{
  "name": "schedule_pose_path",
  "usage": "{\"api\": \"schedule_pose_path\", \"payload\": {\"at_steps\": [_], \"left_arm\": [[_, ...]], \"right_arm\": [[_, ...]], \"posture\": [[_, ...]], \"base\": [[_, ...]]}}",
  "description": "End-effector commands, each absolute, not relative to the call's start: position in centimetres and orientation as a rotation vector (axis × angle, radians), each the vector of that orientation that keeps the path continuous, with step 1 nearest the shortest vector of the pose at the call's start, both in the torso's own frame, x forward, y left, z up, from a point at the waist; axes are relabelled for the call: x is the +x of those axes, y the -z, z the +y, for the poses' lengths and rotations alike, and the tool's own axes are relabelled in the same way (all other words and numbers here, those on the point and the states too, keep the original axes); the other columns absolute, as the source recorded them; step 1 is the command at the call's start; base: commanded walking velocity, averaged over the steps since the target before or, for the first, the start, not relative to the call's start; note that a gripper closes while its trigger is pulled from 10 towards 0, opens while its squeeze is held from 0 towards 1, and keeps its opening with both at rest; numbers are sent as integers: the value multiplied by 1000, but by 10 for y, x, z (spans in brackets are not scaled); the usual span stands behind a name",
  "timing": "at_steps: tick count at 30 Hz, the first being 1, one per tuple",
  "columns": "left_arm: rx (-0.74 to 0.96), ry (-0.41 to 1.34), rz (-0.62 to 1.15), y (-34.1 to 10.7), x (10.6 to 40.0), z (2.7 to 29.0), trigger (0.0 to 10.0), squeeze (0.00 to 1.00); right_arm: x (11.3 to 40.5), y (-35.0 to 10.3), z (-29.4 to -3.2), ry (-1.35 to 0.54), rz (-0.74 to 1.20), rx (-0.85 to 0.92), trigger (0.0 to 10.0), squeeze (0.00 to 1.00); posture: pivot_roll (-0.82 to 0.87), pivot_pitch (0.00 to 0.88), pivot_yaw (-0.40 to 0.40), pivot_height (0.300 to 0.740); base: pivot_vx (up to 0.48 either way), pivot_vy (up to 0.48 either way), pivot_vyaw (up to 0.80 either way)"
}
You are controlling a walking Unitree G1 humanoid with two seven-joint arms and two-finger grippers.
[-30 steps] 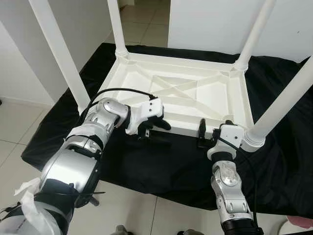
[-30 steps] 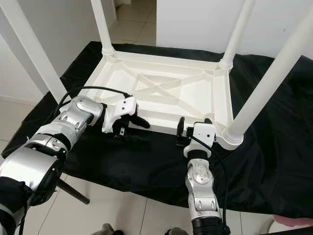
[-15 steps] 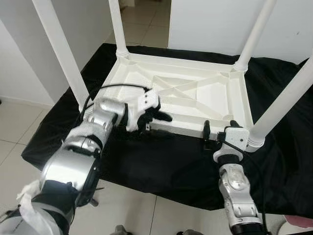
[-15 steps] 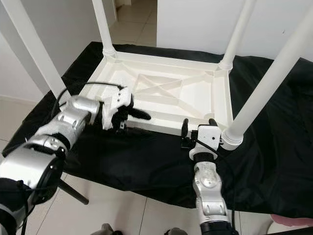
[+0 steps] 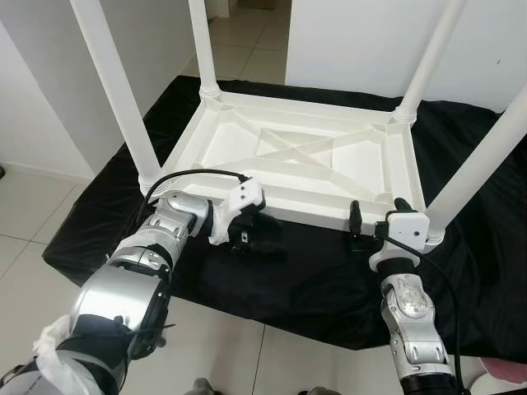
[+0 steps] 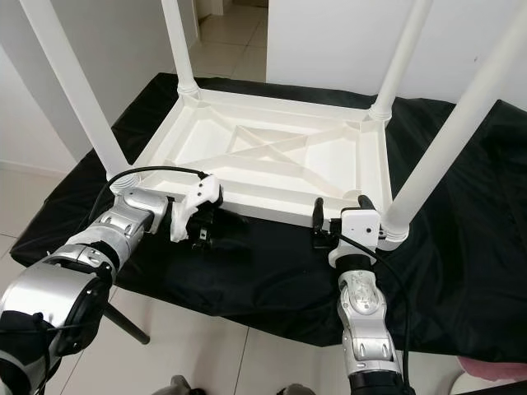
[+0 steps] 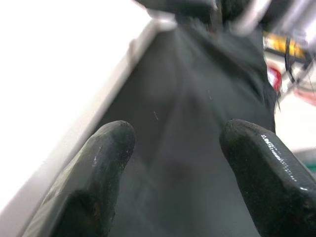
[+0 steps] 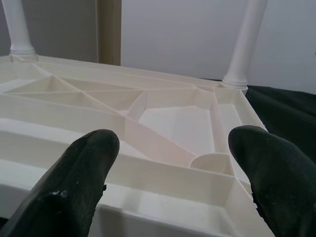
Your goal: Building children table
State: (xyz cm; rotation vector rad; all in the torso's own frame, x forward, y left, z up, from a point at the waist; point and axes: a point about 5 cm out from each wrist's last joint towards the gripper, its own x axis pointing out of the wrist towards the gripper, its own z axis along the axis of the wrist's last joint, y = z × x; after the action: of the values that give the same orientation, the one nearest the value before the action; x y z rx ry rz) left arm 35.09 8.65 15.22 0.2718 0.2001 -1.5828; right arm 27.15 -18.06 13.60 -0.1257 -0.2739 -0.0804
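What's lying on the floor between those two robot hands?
In the head views, black cloth and the near rim of the upturned white table lie between the left gripper and right gripper; nothing loose.

Two segmented arms in polished silver metal, each ending in a white wrist housing. Left gripper (image 5: pixel 257 224) and right gripper (image 5: pixel 377 219) each carry two rounded, glossy black fingers (image 8: pixel 81 185). A black cable (image 5: pixel 191 174) loops from forearm to wrist housing.
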Motion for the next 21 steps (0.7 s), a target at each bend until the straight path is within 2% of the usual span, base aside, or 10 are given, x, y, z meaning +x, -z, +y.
{"api": "schedule_pose_path", "payload": {"at_steps": [1,12,21], "left_arm": [[236,899,40,-169,386,99,10000,0],[-30,698,-21,-184,397,103,10000,0],[-135,652,-43,-184,397,103,10000,0]], "right_arm": [[269,-138,-181,88,-291,-112,10000,0],[276,-138,-173,117,-292,-75,10000,0],[287,-144,-162,145,-305,-20,10000,0]], "posture": [[-131,0,40,740],[-125,0,39,740],[-143,0,20,740]], "base": [[0,0,0],[0,0,0],[0,0,0]]}}
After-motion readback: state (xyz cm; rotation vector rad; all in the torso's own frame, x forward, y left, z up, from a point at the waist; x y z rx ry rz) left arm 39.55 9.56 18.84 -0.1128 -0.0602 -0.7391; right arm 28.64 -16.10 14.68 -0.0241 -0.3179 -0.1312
